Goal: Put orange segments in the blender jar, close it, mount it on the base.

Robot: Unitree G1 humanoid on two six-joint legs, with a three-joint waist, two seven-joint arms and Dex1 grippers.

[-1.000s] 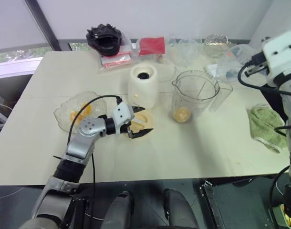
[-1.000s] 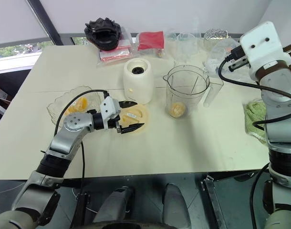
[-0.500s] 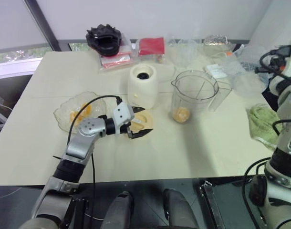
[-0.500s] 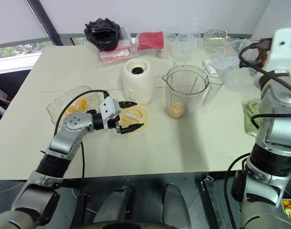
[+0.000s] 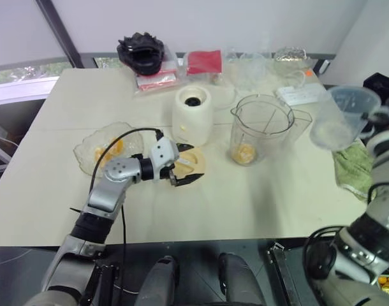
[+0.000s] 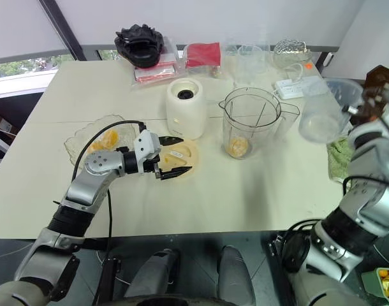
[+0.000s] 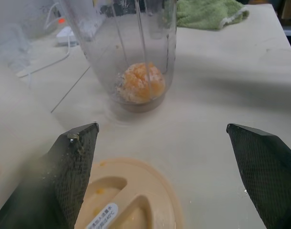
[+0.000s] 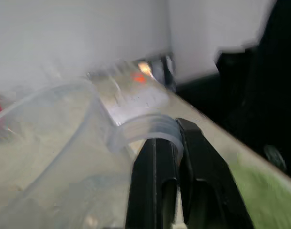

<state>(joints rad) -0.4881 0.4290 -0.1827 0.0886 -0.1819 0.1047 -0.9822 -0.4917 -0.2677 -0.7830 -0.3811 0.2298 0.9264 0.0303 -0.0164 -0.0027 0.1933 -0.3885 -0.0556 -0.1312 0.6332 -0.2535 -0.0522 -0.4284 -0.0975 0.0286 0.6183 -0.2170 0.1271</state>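
Oranges (image 5: 243, 152) are sitting in the blender jar (image 5: 261, 129), just right of the base (image 5: 193, 115). Jar's still lidless, unmounted. We're holding the left gripper (image 5: 183, 169) wide apart over the lid (image 5: 189, 160); right gripper (image 8: 170, 187) is pinching, probably, a clear cup's (image 5: 342, 117) handle.

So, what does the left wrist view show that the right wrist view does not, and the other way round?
Left wrist view: the open left gripper above the cream lid, and beyond it the blender jar with orange segments at its bottom.
Right wrist view: the right gripper shut on the handle of the clear cup.
Both: the beige table, the green cloth and a white power strip with an orange spot beyond it.
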